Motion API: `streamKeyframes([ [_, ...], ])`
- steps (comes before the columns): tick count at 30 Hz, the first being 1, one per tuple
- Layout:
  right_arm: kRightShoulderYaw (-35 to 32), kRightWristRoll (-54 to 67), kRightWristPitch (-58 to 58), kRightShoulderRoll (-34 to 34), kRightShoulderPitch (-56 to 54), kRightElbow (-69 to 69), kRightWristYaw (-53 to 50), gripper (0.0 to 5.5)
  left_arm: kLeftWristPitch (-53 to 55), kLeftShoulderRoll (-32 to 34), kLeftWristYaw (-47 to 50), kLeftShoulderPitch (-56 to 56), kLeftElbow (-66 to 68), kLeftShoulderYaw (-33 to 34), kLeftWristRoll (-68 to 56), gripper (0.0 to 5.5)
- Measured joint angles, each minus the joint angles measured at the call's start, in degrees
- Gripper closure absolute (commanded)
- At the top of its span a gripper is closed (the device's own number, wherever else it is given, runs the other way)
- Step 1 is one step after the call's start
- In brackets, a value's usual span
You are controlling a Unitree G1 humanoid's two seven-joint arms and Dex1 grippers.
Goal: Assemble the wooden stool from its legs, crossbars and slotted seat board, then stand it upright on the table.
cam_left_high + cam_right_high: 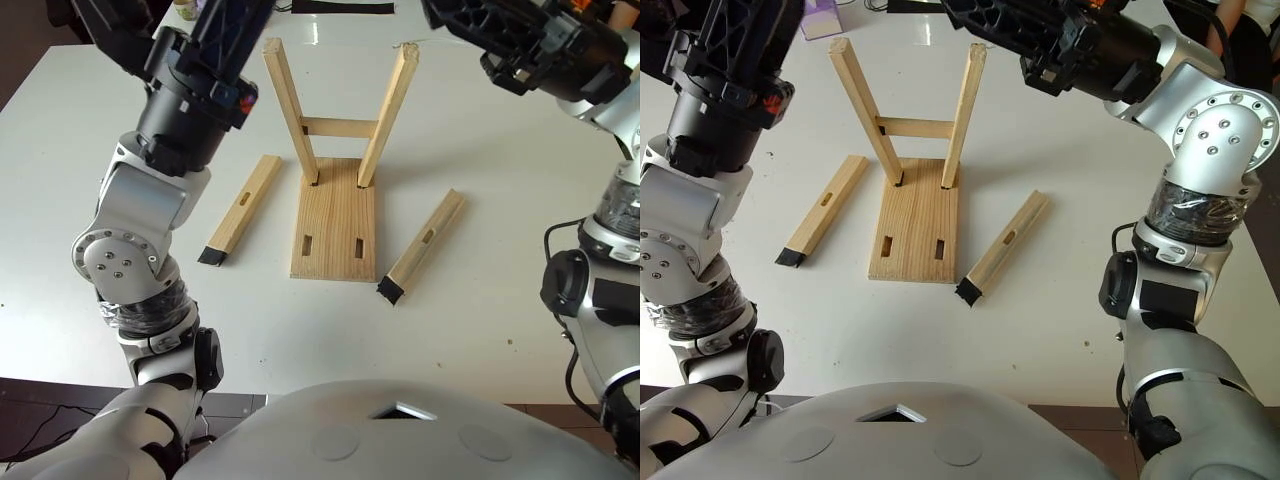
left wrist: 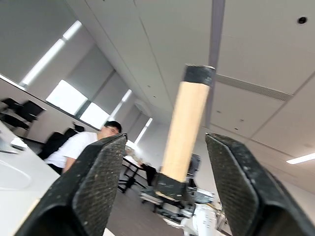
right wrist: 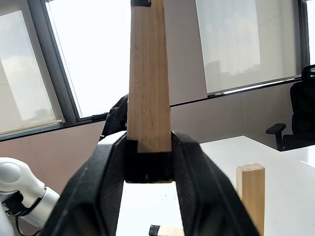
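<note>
The slotted seat board [image 1: 335,232] lies flat on the white table. Two legs [image 1: 290,110] [image 1: 388,115] stand in its far slots, joined by a crossbar [image 1: 338,127]. One loose black-capped leg [image 1: 243,208] lies left of the board and another [image 1: 422,245] lies right of it. Both arms are raised over the table's far side. My right gripper [image 3: 148,142] is shut on the lower end of a wooden crossbar [image 3: 148,73] with a black cap at its far end. My left gripper [image 2: 165,142] is open and holds nothing; that held crossbar [image 2: 184,123] shows beyond its fingers.
The white table [image 1: 480,160] has bare room in front of and beside the board. A small container [image 1: 186,10] and a dark flat item [image 1: 342,6] sit at the far edge. The near table edge [image 1: 60,380] runs just ahead of me.
</note>
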Motion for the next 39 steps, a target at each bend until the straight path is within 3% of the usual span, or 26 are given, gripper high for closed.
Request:
streamKeyframes([
  [11, 6.9, -1.3, 0.4, -6.2, 1.7, 0.3, 11.1, 4.18, 2.0, 6.1, -2.9, 0.0, -1.6, -3.4, -3.7, 2.23],
  [25, 11.4, -2.9, 1.0, -12.1, 7.1, -3.2, 18.1, 4.18, 4.9, 12.0, -12.4, 0.2, 1.4, -5.5, 2.3, 2.23],
  [37, 12.3, -3.1, 1.0, -13.2, 7.7, -4.2, 18.3, 4.18, 4.9, 12.4, -17.3, 1.1, 0.4, -5.6, 5.9, 4.09],
  [39, 13.1, -3.5, 1.0, -13.5, 7.9, -4.2, 18.5, 4.18, 5.0, 12.5, -17.5, 1.2, 0.1, -5.6, 7.1, 4.19],
])
